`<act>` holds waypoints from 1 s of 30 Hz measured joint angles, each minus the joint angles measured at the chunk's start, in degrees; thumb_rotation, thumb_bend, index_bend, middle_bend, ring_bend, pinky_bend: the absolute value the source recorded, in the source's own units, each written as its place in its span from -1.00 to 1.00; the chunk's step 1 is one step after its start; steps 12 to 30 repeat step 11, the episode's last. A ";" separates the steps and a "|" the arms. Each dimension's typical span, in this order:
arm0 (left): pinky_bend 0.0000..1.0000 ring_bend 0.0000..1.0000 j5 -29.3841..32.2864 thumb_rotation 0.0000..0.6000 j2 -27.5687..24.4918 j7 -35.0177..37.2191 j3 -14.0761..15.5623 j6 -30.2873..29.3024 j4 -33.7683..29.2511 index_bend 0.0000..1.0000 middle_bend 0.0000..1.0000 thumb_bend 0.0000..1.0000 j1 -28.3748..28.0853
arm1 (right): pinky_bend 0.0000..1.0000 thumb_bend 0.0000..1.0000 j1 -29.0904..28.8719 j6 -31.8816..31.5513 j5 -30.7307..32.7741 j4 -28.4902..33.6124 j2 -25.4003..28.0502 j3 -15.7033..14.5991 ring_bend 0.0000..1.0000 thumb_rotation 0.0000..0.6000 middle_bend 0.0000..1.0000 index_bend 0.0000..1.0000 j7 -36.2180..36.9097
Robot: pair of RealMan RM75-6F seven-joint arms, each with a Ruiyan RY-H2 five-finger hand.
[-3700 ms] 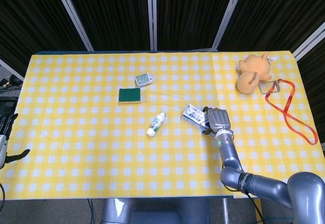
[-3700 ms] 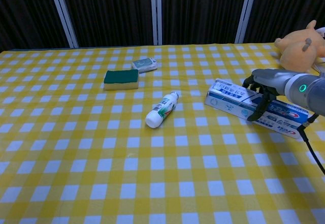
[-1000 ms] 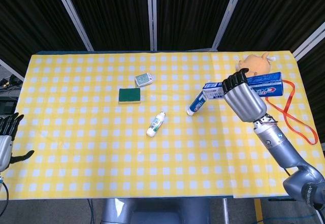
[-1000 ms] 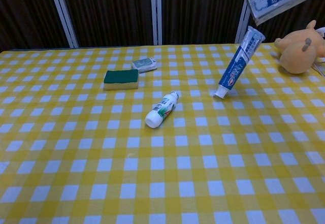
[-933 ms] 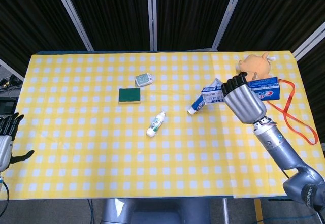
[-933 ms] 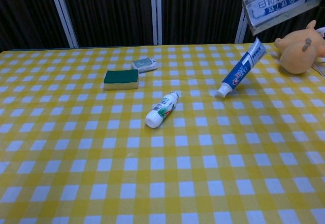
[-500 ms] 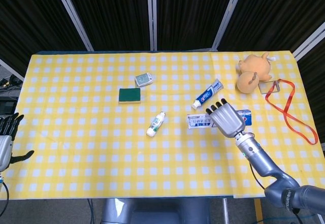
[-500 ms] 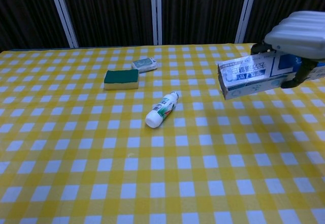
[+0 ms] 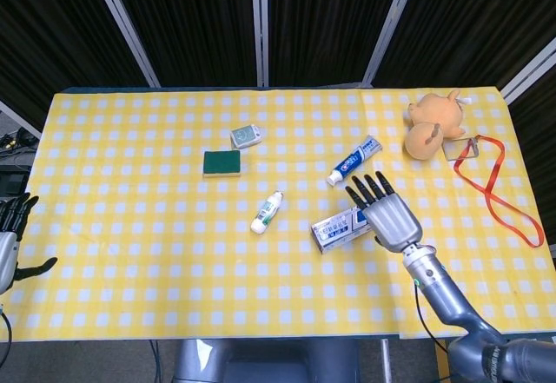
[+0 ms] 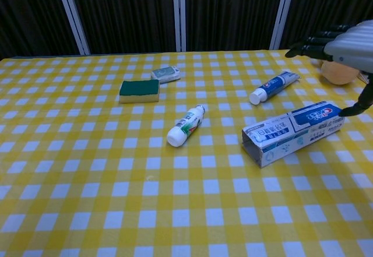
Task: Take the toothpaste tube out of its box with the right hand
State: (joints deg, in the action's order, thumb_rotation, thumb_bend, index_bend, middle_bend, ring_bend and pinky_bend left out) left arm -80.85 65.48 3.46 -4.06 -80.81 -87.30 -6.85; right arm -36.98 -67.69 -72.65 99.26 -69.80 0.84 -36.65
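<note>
The blue-and-white toothpaste tube (image 9: 354,161) lies on the yellow checked cloth, out of its box, cap toward the lower left; the chest view shows the tube (image 10: 274,87) too. The toothpaste box (image 9: 337,227) lies flat in front of it with its open end facing left, also seen as the box (image 10: 291,131). My right hand (image 9: 387,214) hovers over the box's right end with its fingers stretched out and apart, holding nothing; the right hand (image 10: 345,46) shows at the chest view's right edge. My left hand (image 9: 9,237) hangs off the table's left side, fingers apart.
A green sponge (image 9: 221,163), a small grey pack (image 9: 246,135) and a white bottle (image 9: 267,212) lie left of the tube. An orange plush toy (image 9: 432,124) and a red lanyard (image 9: 495,188) are at the far right.
The raised box tipped and the tube slid out onto the cloth. My right hand then brought the box down, laid it flat and let go of it.
</note>
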 measured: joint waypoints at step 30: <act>-1.00 -1.00 -2.13 1.00 -1.00 1.08 0.65 -2.07 -1.35 -1.00 -1.00 -1.00 0.83 | -1.00 -1.00 15.80 -23.81 -14.95 -6.39 4.04 -3.32 -1.00 1.00 -1.00 -0.90 16.82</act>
